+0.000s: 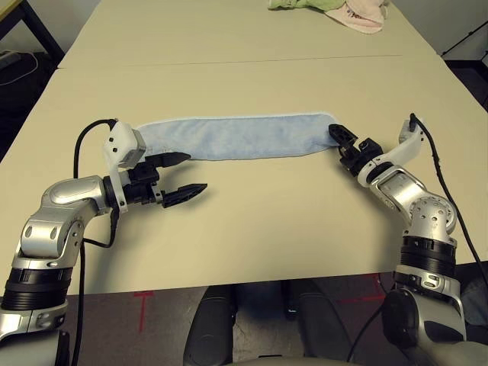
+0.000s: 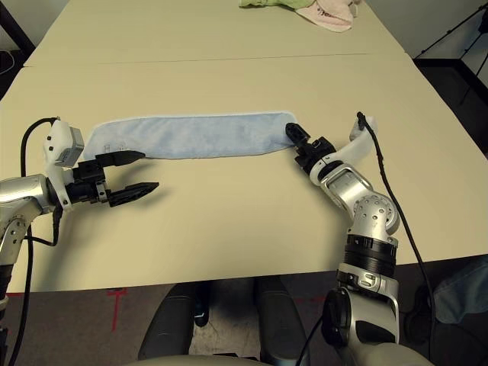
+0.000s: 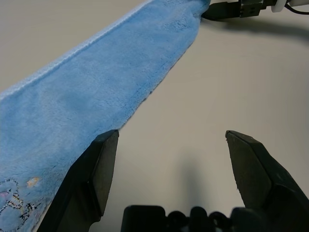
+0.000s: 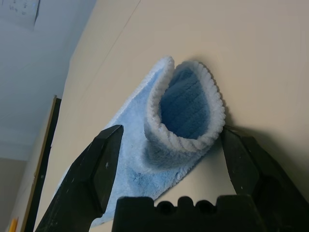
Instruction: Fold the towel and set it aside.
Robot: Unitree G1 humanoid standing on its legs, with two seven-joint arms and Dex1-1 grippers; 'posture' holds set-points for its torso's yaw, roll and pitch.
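The light blue towel [image 1: 236, 137] lies on the tan table [image 1: 252, 221] folded into a long narrow strip running left to right. My left gripper [image 1: 195, 172] hovers open just in front of the strip's left end, one fingertip [image 3: 104, 159] at the towel's near edge by the small dark embroidered mark [image 3: 14, 208]. At the strip's right end my right gripper [image 1: 340, 142] is open. The towel's curled end [image 4: 186, 111] stands between its two fingers [image 4: 104, 159], and neither is pressed onto it.
A green cloth [image 1: 293, 4] and a pink cloth [image 1: 358, 15] lie bunched at the table's far edge. A seam [image 1: 229, 62] crosses the table behind the towel. Bare tabletop stretches between the towel and the front edge.
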